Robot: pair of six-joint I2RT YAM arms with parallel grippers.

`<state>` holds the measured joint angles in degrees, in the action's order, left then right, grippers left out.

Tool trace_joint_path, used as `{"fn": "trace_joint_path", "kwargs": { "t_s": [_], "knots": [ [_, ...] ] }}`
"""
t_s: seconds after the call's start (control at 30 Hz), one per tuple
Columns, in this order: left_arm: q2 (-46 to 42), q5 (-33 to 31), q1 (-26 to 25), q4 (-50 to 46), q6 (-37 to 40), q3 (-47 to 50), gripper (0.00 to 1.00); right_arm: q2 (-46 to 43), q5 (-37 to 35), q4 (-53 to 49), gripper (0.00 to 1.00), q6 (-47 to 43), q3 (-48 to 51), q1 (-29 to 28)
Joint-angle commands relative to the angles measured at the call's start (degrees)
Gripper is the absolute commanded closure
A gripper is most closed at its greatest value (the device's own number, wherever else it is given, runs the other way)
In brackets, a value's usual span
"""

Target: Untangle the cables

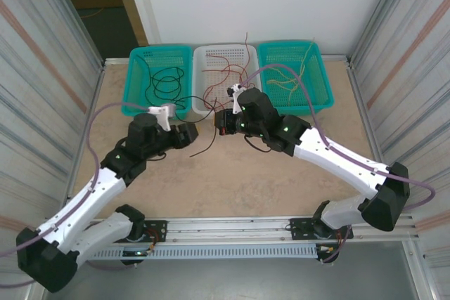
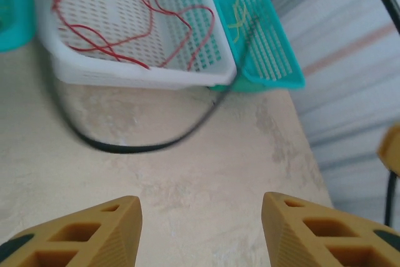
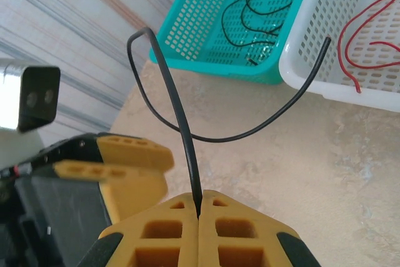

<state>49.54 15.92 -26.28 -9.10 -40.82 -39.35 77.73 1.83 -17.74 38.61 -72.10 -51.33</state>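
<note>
My right gripper (image 3: 199, 209) is shut on a black cable (image 3: 181, 117). The cable rises from the jaws, bends over, then sweeps in a loop to a free end by the white basket (image 3: 375, 85). My left gripper (image 2: 201, 217) is open just left of it, high over the table, with nothing between its fingers (image 2: 119, 229). The two grippers sit close together in the top view, left gripper (image 1: 193, 133) and right gripper (image 1: 223, 126). More black cables (image 1: 165, 83) lie in the left teal basket (image 1: 140, 103). Red cables (image 1: 226, 74) fill the white basket, and yellowish cables (image 1: 292, 79) the right teal basket (image 1: 320, 96).
The three baskets stand side by side along the table's far edge. The held black cable (image 1: 204, 147) hangs between the arms. Corrugated walls close in both sides. Bare tabletop lies in front of the baskets.
</note>
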Motion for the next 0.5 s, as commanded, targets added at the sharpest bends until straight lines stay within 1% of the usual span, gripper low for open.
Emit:
{"fn": "trace_joint_path", "kwargs": {
  "t_s": [0.0,0.13,0.3,0.47],
  "knots": [
    [-2.3,6.0,0.8,4.5,-4.9,1.3,0.44,-1.2,0.9,1.7,1.0,0.8,0.3,0.4],
    [-2.7,8.5,0.8,6.4,-4.8,1.0,0.44,-1.1,1.3,2.2,1.0,1.1,0.2,0.6],
    [-1.5,4.0,0.8,2.6,-4.8,1.4,0.44,-1.2,2.8,3.3,1.0,1.7,-0.2,0.8],
    [-0.1,3.4,0.8,4.6,-6.5,2.1,0.4,-1.4,4.9,4.7,1.0,3.1,0.0,0.7]
  ]
}}
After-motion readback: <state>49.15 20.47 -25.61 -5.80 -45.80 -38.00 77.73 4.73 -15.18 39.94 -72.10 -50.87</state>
